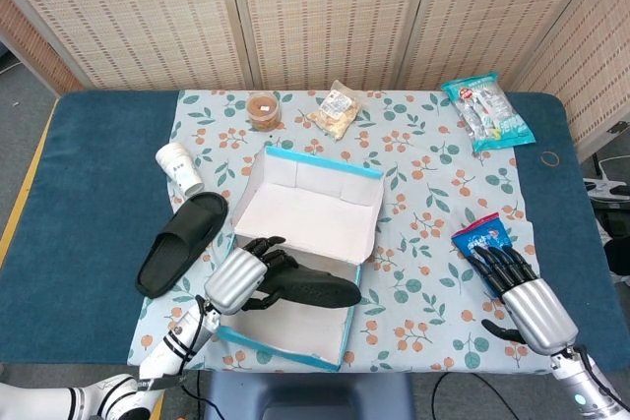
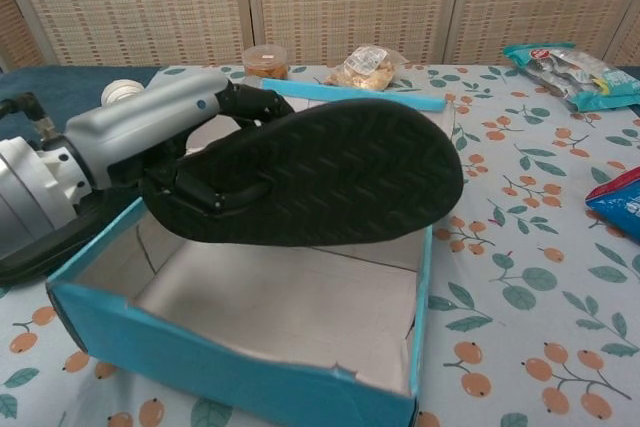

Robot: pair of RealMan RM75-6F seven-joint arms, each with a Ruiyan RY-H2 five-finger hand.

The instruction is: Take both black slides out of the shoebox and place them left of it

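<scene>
My left hand (image 1: 239, 279) grips a black slide (image 1: 313, 286) and holds it above the open blue shoebox (image 1: 291, 345). In the chest view the slide (image 2: 330, 169) hangs sole-out over the box's white floor (image 2: 290, 307), with the left hand (image 2: 150, 132) at its left end. The other black slide (image 1: 181, 242) lies on the tablecloth left of the box. My right hand (image 1: 524, 292) hovers open near the table's right front edge, holding nothing.
A white paper cup (image 1: 179, 165) lies beyond the loose slide. A brown-lidded jar (image 1: 262, 109) and a snack bag (image 1: 335, 110) sit behind the box. A blue packet (image 1: 482, 239) lies just beyond my right hand; a larger packet (image 1: 486, 110) is at the back right.
</scene>
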